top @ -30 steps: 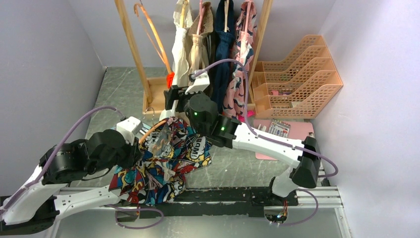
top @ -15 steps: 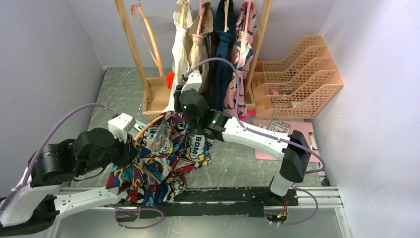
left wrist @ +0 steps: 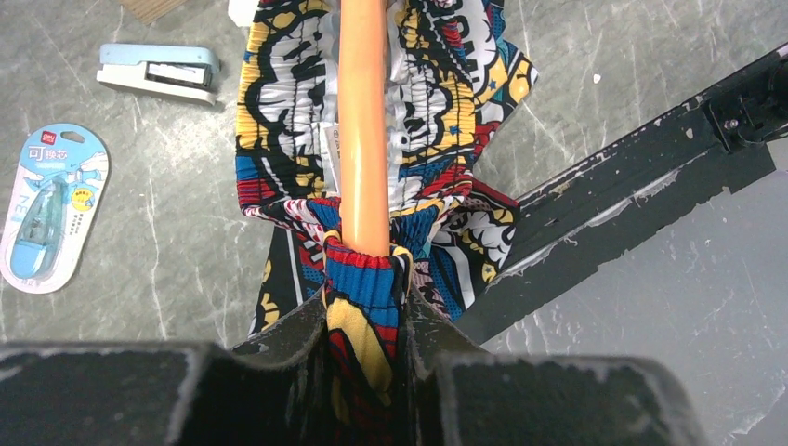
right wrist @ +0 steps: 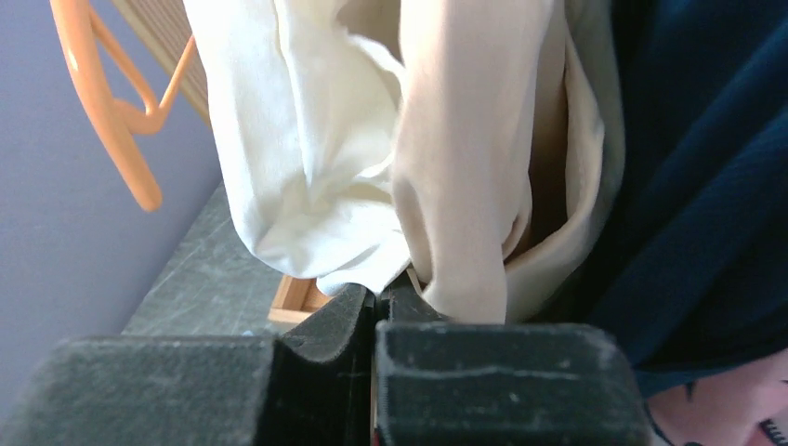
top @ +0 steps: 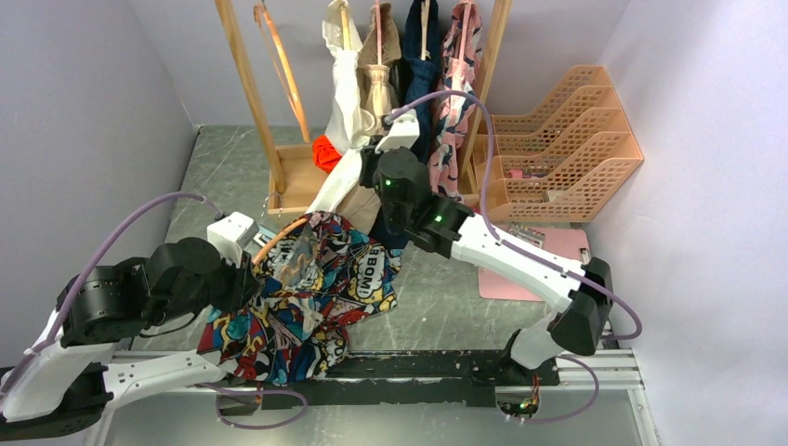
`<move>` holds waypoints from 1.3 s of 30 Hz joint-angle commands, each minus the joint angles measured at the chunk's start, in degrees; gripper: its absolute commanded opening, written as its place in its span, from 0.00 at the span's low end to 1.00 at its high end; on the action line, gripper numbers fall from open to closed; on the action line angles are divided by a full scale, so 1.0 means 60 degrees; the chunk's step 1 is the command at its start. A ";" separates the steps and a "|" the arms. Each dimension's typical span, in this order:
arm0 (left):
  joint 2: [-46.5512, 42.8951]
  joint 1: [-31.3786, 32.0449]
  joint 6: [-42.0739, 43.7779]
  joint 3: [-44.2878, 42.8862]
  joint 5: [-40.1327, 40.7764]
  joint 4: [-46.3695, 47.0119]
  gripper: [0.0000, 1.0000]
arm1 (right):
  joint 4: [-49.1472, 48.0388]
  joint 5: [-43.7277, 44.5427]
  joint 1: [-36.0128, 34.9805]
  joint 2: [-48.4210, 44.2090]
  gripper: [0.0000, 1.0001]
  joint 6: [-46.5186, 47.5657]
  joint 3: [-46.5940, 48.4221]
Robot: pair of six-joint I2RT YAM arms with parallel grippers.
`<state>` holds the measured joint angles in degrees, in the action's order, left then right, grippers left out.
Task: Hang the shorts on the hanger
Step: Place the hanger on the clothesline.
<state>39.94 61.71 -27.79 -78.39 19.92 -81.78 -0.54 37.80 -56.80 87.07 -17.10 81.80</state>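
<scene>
Your left gripper [left wrist: 367, 321] pinched shorts [top: 316, 297] and hanger [left wrist: 362, 121] together, right gripper [right wrist: 376, 307] sat closed on the white garment's hem among rack clothes [right wrist: 307, 139] at 12 o'clock, so you should've opened it and backed it out slowly.

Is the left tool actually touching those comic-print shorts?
Touching. The left wrist view shows the left tool pinching a fold of the shorts between its fingers.
</scene>
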 commanded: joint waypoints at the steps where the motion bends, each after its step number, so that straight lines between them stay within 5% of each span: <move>1: 0.0242 0.0016 0.0281 -0.0485 0.0035 0.0270 0.07 | -0.0070 0.0595 0.0148 -0.0415 0.00 0.1072 -0.0082; 12: 0.0975 0.0012 0.0168 -0.1541 0.0780 0.0256 0.07 | 0.0184 0.1260 0.0396 -0.0793 0.00 0.1803 -0.1010; 28: 0.2290 -0.0002 0.2058 -0.6202 0.1388 0.0267 0.07 | 0.0313 0.0725 0.1083 -0.1311 0.00 0.1651 -0.1361; 39: 0.1544 -0.0594 0.2235 -0.6010 0.3512 0.0256 0.07 | 0.0130 0.0247 0.1159 -0.1352 0.00 0.1386 -0.1555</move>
<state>50.87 60.16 -16.40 -114.56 32.10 -83.68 1.52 40.53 -50.52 80.14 -7.79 73.43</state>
